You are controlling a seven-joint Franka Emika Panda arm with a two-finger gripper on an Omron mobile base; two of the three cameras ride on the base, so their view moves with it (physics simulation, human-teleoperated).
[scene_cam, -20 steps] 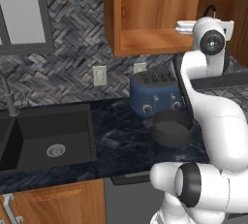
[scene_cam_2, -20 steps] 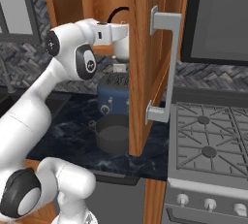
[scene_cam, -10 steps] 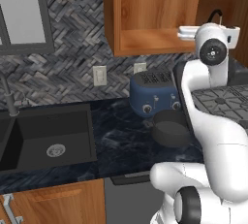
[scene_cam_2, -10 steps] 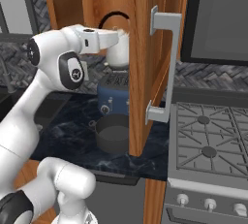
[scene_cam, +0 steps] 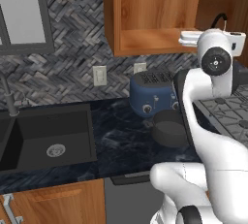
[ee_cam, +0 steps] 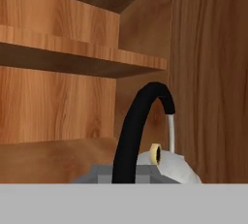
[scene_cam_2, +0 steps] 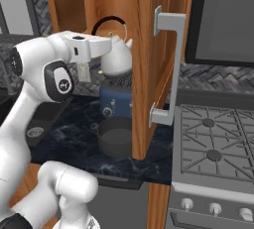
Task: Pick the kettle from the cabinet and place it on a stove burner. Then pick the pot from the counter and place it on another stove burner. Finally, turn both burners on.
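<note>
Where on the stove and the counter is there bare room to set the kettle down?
The stove grates are all bare, so any burner is free. The counter has an open patch between the sink and the pot. It is crowded by the wall, where the pot sits just before the blue toaster.

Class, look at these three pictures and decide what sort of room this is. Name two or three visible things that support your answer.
A home kitchen, rendered rather than real. A gas range with grates and front knobs, a sink set in the dark stone counter, and a blue toaster below a wooden wall cabinet show it.
</note>
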